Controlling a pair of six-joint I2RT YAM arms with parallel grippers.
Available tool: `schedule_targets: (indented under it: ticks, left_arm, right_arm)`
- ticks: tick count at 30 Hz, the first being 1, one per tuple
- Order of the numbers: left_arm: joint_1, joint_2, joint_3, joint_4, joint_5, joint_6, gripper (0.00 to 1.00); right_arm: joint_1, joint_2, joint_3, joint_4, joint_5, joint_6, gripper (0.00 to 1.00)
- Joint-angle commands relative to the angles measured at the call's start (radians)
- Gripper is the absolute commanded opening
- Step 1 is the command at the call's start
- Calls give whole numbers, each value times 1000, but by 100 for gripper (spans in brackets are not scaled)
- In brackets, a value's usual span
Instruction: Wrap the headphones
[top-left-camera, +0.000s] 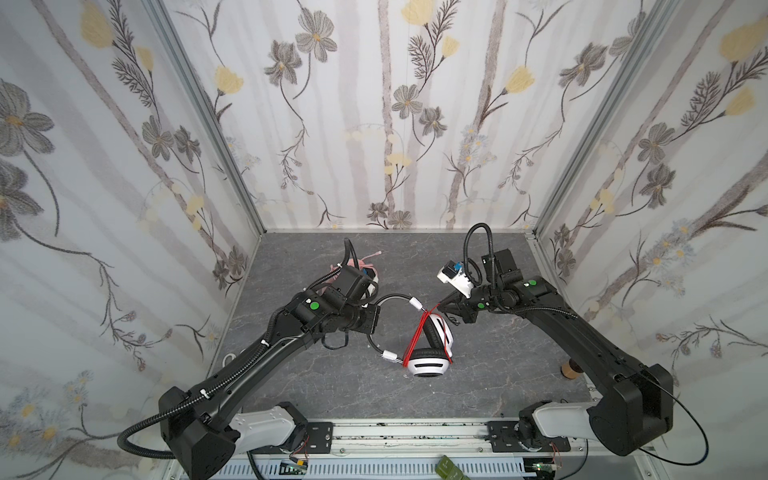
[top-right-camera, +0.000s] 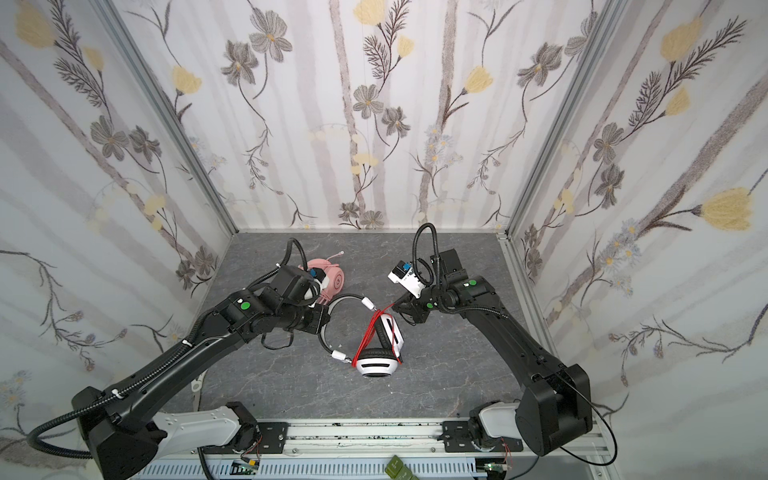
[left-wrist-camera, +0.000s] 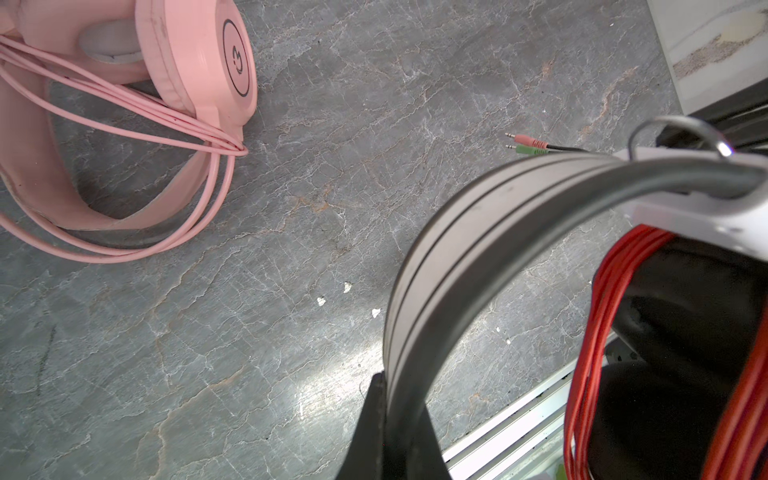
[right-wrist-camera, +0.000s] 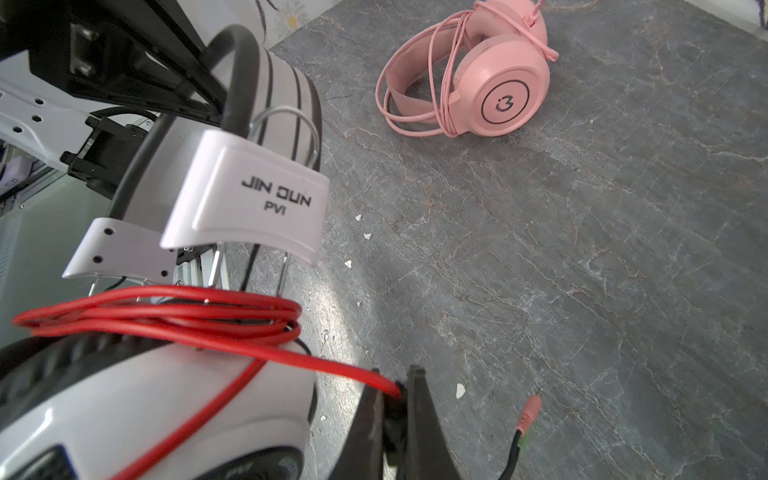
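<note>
Held above the grey marbled worktop (top-left-camera: 478, 374), centre: white-and-black headset (top-left-camera: 428, 365), earcups folded together, red cable (top-left-camera: 417, 332) wound in several turns across them. Left tool (left-wrist-camera: 395, 399): jaws closed on the headset's headband (left-wrist-camera: 457, 232). Right tool (right-wrist-camera: 395, 392): jaws narrow, pinching a taut run of the red cable just beside the upper earcup. Jack plugs (right-wrist-camera: 528, 411), pink and green on a black lead: near the right tool's tips. Back left, behind the left arm: pink headset (top-right-camera: 332, 280), on its side, pink cable (right-wrist-camera: 415, 120) looped around band and earcup, apart from both tools.
</note>
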Motion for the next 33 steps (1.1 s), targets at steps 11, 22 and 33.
schedule_targets:
  ticks: [11,22,33]
  left_arm:
    - [5,42,94,0,4,-80,0]
    - [15,159,316,-68,-3,-158,0]
    - [29,267,537,-169,51,-252,0]
  right_arm:
    - [-63,-98,9,141,132,107,62]
    - [-118,-209,-205,347,210,411,58]
    - [-164,-309,-491,736,28,718,67]
